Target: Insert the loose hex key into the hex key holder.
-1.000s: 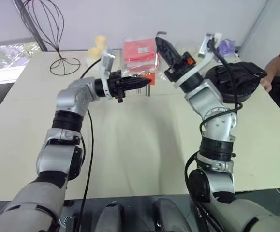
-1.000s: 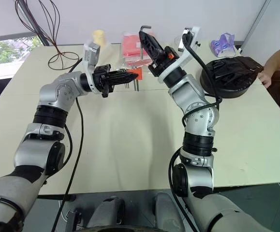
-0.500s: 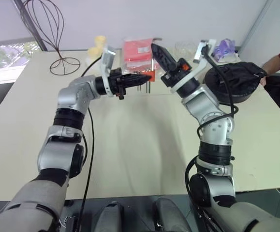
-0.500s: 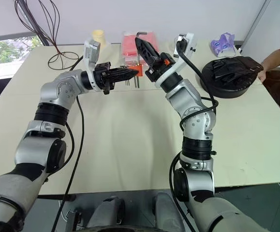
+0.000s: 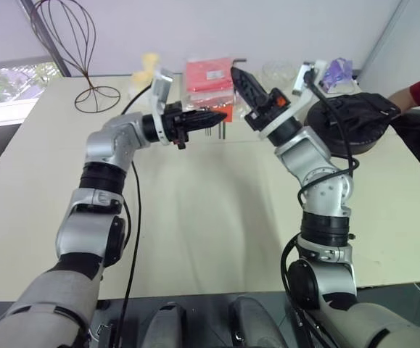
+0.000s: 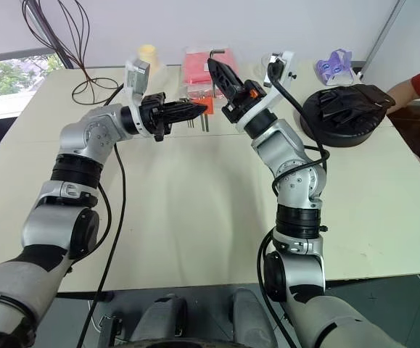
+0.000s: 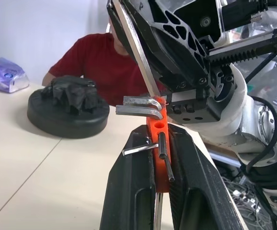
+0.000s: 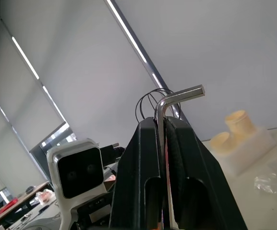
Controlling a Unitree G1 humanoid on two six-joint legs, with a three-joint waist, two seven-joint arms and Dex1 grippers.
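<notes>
Orange-red hex key holder (image 7: 158, 153) sits clamped in left gripper (image 7: 152, 165), while right gripper (image 8: 161, 125) pinches the L-shaped metal loose hex key (image 8: 176, 97).

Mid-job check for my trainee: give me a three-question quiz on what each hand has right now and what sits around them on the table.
1. True or false: the left hand is shut on the small orange-red plastic hex key holder.
2. Multiple choice: the thin grey L-shaped metal loose hex key is (A) lying on the table, (B) clamped in the right hand with its bent end sticking out past the fingertips, (C) already seated in the holder.
3. Fill in: the round black disc-shaped object on the beige table lies on the robot's ____ side.

Key: 1 true; 2 B; 3 right.
</notes>
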